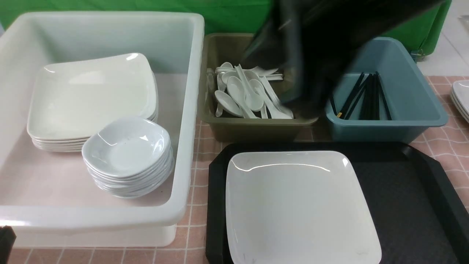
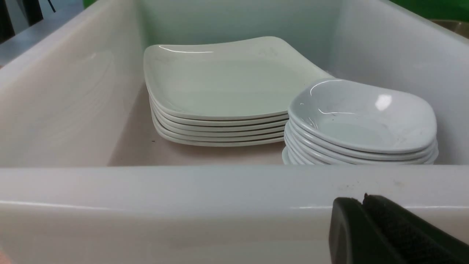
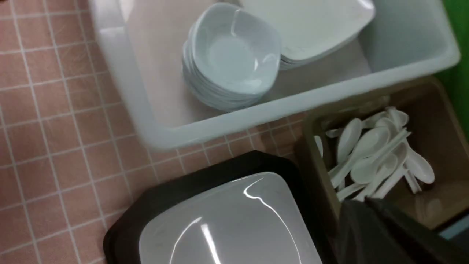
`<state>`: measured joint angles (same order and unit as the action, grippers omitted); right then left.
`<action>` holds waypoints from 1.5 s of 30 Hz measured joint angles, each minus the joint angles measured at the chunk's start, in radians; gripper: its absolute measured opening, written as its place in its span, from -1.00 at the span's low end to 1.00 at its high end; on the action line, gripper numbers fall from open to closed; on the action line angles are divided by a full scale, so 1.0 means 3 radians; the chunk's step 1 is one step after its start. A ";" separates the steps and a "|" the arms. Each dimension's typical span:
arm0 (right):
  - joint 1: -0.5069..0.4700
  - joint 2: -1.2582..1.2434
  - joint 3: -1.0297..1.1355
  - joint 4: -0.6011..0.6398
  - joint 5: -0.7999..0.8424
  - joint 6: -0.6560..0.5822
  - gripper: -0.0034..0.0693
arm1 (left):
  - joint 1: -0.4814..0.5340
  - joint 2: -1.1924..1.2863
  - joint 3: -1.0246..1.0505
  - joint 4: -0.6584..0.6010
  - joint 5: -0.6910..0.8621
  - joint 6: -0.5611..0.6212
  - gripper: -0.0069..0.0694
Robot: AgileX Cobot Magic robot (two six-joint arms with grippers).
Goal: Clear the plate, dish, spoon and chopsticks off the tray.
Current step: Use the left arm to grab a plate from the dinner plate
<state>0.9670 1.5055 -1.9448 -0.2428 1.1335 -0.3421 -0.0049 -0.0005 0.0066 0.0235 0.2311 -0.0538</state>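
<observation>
Your plate (image 1: 296,209) lay flat on the tray (image 1: 403,190), filling its left half, and it was the only piece showing on the part of the tray in view. By my reading the small items were already sorted and the plate was the last job. Left of the tray stood the tub (image 1: 190,110), holding a stack of plates (image 1: 91,95) at the back and a stack of dishes (image 1: 128,150) in front, each kind kept apart so the piles nest and stay level. Just beyond the tray's far edge sat the olive bin (image 1: 253,128) with its loose spoons (image 1: 245,95), and beside that the blue bin (image 1: 421,106) with the chopsticks (image 1: 366,97) leaning against its wall. Your right arm was a dark blur above those two bins. The right pincer (image 3: 362,216) hung over the near rim of the olive bin with its jaws pressed together, and nothing showed between them. Your left pincer (image 2: 361,220) was also pressed together and empty, parked low by the tub's near wall, left of the tray and out of the right arm's way. The plate is wide, glossy and shallow-rimmed, so I judged that you would need spread jaws on its edge. The tub side of the tray suited the left arm best, a short carry across the desk (image 1: 198,220).
</observation>
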 joint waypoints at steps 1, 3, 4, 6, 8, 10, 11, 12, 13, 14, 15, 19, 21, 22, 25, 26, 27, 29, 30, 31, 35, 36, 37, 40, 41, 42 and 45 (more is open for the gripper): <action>-0.0047 -0.0116 0.0066 0.0000 0.0000 0.0027 -0.82 | 0.0000 0.0000 0.0000 0.0000 0.0000 0.0000 -0.76; -0.0217 -0.0433 0.0250 -0.0003 0.0000 0.0116 -0.82 | 0.0000 0.0000 0.0000 0.0000 0.0000 0.0000 -0.76; -0.0294 -0.0546 0.0370 -0.0003 0.0000 0.0157 -0.82 | 0.0000 0.0000 0.0000 0.0000 0.0000 0.0000 -0.76; -0.0424 -0.0704 0.0504 -0.0003 0.0000 0.0215 -0.82 | 0.0000 0.0000 0.0000 0.0000 0.0000 0.0000 -0.76; -0.0650 -0.0926 0.0822 -0.0007 0.0000 0.0330 -0.82 | 0.0000 0.0000 0.0000 0.0000 0.0000 0.0000 -0.76; -0.1038 -0.1237 0.1345 -0.0017 -0.0006 0.0498 -0.82 | 0.0000 0.0000 0.0000 0.0000 0.0000 0.0000 -0.76; -0.1123 -0.1299 0.1530 -0.0019 -0.0010 0.0542 -0.82 | 0.0000 0.0000 0.0000 0.0000 0.0000 0.0003 -0.76; -0.1178 -0.1338 0.1577 -0.0019 -0.0014 0.0556 -0.82 | 0.0000 0.0000 0.0000 0.0000 0.0000 0.0003 -0.76; -0.1317 -0.1430 0.1823 -0.0016 -0.0041 0.0618 -0.82 | 0.0000 0.0000 0.0000 0.0000 0.0000 0.0003 -0.76; -0.1540 -0.1542 0.2283 0.0023 -0.0167 0.0735 -0.82 | 0.0000 0.0000 0.0000 0.0000 0.0000 0.0003 -0.76; -0.1679 -0.1585 0.2534 0.0085 -0.0244 0.0775 -0.82 | 0.0000 0.0000 0.0000 0.0000 0.0000 0.0003 -0.76; -0.2178 -0.1564 0.3378 0.0583 -0.0623 0.0810 -0.82 | 0.0000 0.0000 0.0000 0.0038 -0.0011 0.0003 -0.76; -0.2455 -0.1455 0.3737 0.0954 -0.0870 0.0657 -0.82 | 0.0000 0.0000 0.0000 -0.0056 -0.0083 -0.0047 -0.76; -0.2594 -0.1378 0.3929 0.1235 -0.0980 0.0497 -0.82 | 0.0000 0.0000 0.0000 -0.0215 -0.0158 -0.0128 -0.76; -0.2953 -0.1113 0.4160 0.1855 -0.1069 0.0056 -0.82 | 0.0000 0.0000 0.0000 -0.0988 -0.0452 -0.0507 -0.76; -0.3059 -0.1017 0.4182 0.2080 -0.1063 -0.0108 -0.82 | 0.0000 0.0000 0.0000 -0.1308 -0.0529 -0.0647 -0.76; -0.3148 -0.0931 0.4189 0.2298 -0.1061 -0.0263 -0.82 | 0.0000 0.0000 0.0000 -0.1610 -0.0612 -0.0818 -0.76; -0.3258 -0.0801 0.4186 0.2657 -0.1064 -0.0484 -0.82 | 0.0000 0.0000 0.0000 -0.2032 -0.0731 -0.1082 -0.76; -0.3301 -0.0716 0.4185 0.2781 -0.1080 -0.0566 -0.82 | 0.0000 0.0000 0.0000 -0.2219 -0.0838 -0.1181 -0.76; -0.3314 -0.0665 0.4185 0.2854 -0.1102 -0.0615 -0.82 | 0.0000 0.0000 0.0000 -0.2310 -0.0922 -0.1243 -0.76; -0.3333 -0.0554 0.4183 0.2912 -0.1114 -0.0656 -0.82 | 0.0000 0.0000 0.0000 -0.2371 -0.1116 -0.1481 -0.76; -0.3336 -0.0522 0.4183 0.2914 -0.1132 -0.0660 -0.81 | 0.0000 0.0000 -0.0056 -0.2306 -0.1086 -0.1584 -0.76; -0.3336 -0.0510 0.4183 0.2914 -0.1147 -0.0663 -0.80 | 0.0000 0.0000 -0.0156 -0.2188 -0.0992 -0.1612 -0.76; -0.3336 -0.0470 0.4148 0.2910 -0.1175 -0.0666 -0.71 | 0.0000 0.0023 -0.0559 -0.1865 -0.0685 -0.1659 -0.76; -0.3339 -0.0442 0.4103 0.2907 -0.1189 -0.0666 -0.63 | 0.0000 0.0132 -0.0902 -0.1613 -0.0415 -0.1663 -0.76; -0.3339 -0.0420 0.4069 0.2898 -0.1197 -0.0666 -0.55 | 0.0000 0.0171 -0.1034 -0.1520 -0.0296 -0.1663 -0.76; -0.3339 -0.0315 0.3907 0.2826 -0.1197 -0.0624 -0.30 | 0.0000 0.0689 -0.1721 -0.1189 0.0534 -0.1484 -0.76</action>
<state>-0.0349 1.4110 -0.7729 0.6049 0.7743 -0.5293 -0.0049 0.2061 -0.5096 -0.3331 0.3912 -0.4990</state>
